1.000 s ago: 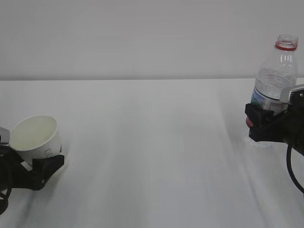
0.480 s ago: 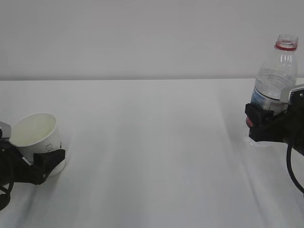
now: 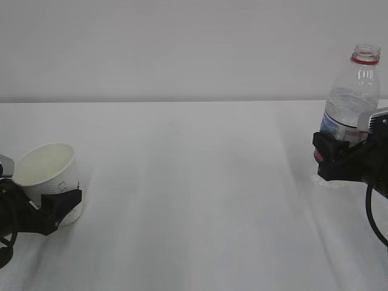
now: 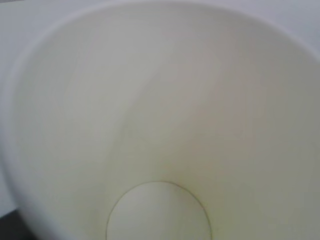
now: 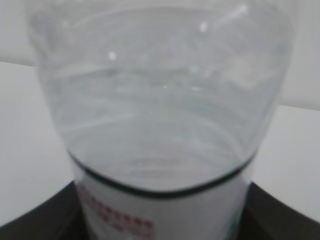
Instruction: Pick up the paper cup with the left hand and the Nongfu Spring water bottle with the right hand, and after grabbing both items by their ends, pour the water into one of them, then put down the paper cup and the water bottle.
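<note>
The paper cup [image 3: 50, 180] is sitting low at the left edge of the exterior view, tilted w/ its mouth leaning toward the left hand [image 3: 30, 212], base seemingly touching the worktop [image 3: 194, 200] or just about. The black jaws are standing around the cup's lower part, one finger showing across its front near the base; whether they're actually clamping or just bracketing it loosely, can't tell from these views. The left wrist view is looking straight down into the cup: pale inside, round bottom visible, maybe a thin yellowish film of water [image 4: 159, 212], but too faint to be sure how much. Over on the right, the Nongfu Spring water bottle [image 3: 351, 103] is standing upright, uncapped, red neck ring on top, w/ the right hand [image 3: 339, 159] gripping it around the label band, jaws closed onto its sides. The right wrist view is showing the clear upper body right in front of the lens, black jaw tips at both lower corners. The bottle base looks to be resting on the worktop, well apart from the cup. Judging by this: the pour is prob. still to come, both items are still down or nearly so; what's left is lifting the cup up and inward w/ the left hand while the right keeps holding the bottle.
</note>
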Controlling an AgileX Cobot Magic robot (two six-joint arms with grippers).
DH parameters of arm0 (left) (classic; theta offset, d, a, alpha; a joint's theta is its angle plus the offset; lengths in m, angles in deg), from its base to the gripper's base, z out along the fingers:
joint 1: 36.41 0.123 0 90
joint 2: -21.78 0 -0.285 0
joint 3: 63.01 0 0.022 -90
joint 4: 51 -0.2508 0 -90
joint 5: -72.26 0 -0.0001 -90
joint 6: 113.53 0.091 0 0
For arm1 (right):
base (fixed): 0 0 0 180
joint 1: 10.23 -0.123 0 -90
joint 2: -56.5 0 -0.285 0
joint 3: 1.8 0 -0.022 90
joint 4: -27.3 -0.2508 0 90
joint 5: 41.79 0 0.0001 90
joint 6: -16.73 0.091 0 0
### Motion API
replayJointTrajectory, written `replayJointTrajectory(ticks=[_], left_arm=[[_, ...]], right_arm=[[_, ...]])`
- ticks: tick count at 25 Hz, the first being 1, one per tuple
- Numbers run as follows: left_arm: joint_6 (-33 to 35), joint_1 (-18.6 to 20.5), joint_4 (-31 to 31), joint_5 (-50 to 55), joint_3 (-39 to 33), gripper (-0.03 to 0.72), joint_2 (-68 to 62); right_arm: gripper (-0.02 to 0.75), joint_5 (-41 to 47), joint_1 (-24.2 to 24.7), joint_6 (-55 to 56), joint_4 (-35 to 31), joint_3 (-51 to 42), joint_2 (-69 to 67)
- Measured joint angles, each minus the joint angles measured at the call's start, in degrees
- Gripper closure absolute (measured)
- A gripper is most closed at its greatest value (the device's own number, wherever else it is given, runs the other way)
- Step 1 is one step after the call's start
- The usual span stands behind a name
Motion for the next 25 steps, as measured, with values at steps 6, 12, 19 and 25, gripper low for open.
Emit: replayJointTrajectory(ticks=[6, 12, 19, 25], left_arm=[[0.0, 0.0, -3.0, 0.0, 0.52, 0.108, -0.12], [-0.24, 0.0, -7.3, 0.0, 3.16, 0.116, -0.2], [-2.72, 0.0, -11.7, 0.0, 5.84, 0.123, -0.2], [-6.84, -2.45, -13.47, 0.1, 9.89, 0.124, -0.2]], right_arm=[[0.298, 0.0, 0.0, 0.0, 0.23, 0.0, 0.0], [0.298, 0.0, 0.0, 0.0, 0.68, 0.0, 0.0], [0.298, 0.0, 0.0, 0.0, 0.68, 0.0, 0.0], [0.298, 0.0, 0.0, 0.0, 1.12, 0.0, 0.0]])
